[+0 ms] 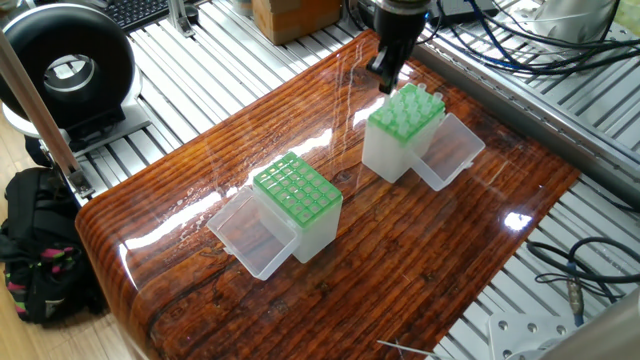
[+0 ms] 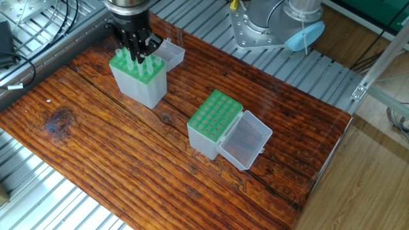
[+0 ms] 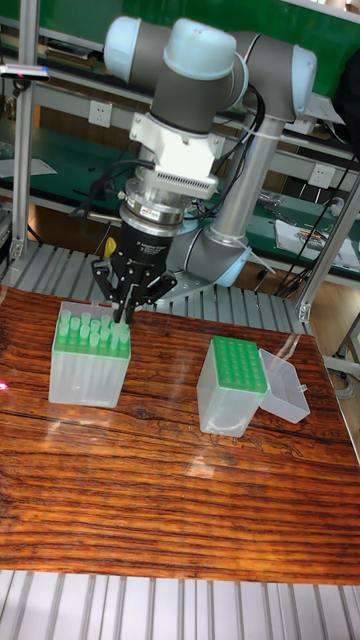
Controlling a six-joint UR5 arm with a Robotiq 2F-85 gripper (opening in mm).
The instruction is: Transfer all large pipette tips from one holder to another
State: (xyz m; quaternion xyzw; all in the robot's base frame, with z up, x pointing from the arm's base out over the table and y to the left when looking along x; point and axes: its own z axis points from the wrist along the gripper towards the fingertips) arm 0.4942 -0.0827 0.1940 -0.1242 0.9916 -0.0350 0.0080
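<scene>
The wooden table (image 2: pixel 96 160) carried two clear plastic boxes with green grid tops, each with its hinged lid lying open beside it. One box (image 1: pixel 398 140) (image 2: pixel 138 80) (image 3: pixel 88 360) stood under the arm; the other box (image 1: pixel 298 205) (image 2: pixel 213 122) (image 3: pixel 232 385) stood well apart from it toward the middle of the table, and its grid looked bare. Off the table were a black round device (image 1: pixel 65 70), a dark bag (image 1: pixel 35 250) on the floor, loose cables (image 1: pixel 520 50) and a metal base (image 2: pixel 268 22). Nothing lay between the two boxes on the wood.

The large pipette tips (image 1: pixel 412 108) (image 2: pixel 137 64) (image 3: pixel 90 330) sat in the box under the arm, upright, long axes vertical, round open tops up and points down in the grid. They were many, standing in rows; an exact count could not be made from these views.

The gripper (image 1: pixel 385 78) (image 2: pixel 136 52) (image 3: pixel 125 305) hung straight down over the far edge of that box, fingers narrowed to a slim gap. In the other fixed view a pale cone seemed to stand between the fingertips, raised a little above its neighbours, though the dark fingers hid too much to be sure it was gripped. The arm's wrist blocked part of the back row in the tall fixed view.
</scene>
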